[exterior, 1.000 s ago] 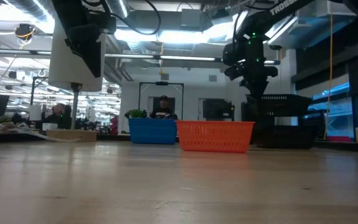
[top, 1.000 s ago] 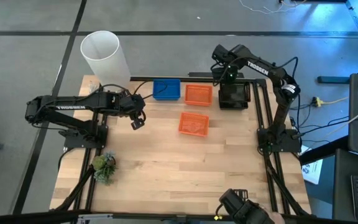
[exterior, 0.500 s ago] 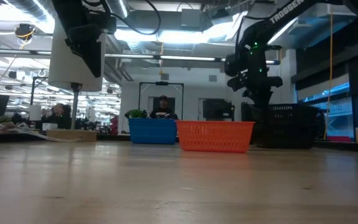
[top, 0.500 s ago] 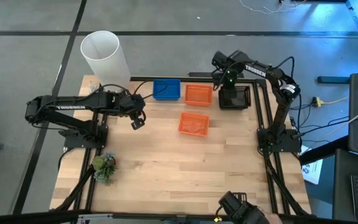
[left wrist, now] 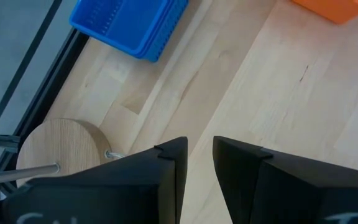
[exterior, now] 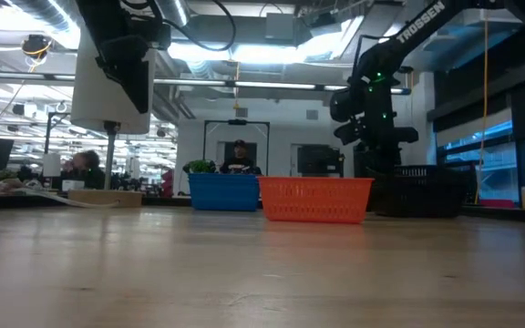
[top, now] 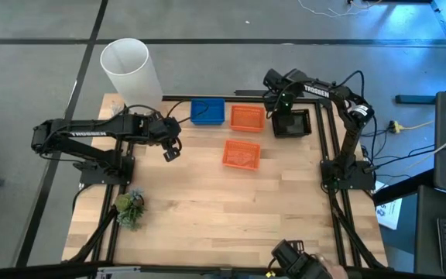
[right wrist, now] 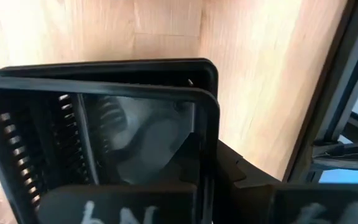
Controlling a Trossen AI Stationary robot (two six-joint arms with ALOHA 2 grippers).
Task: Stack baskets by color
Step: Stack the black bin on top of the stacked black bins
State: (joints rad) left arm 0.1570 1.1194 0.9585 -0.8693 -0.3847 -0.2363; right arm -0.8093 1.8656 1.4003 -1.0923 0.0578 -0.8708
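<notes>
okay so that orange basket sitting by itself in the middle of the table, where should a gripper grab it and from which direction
Take the lone orange basket by one rim wall, coming straight down from above. It sits flat and open-topped, with thin upright walls, so one finger can go inside and one outside. Its near long wall is probably best: bare table surrounds it, while the other orange basket lies beyond the far wall.

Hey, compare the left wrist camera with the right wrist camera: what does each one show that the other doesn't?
Only the left wrist view shows the blue basket, a corner of an orange basket, and a round wooden disc beyond the left gripper, whose jaws stand slightly apart over bare wood. Only the right wrist view shows the black baskets, one nested in another, with the right gripper shut on the upper one's rim. Both show the wooden table.
</notes>
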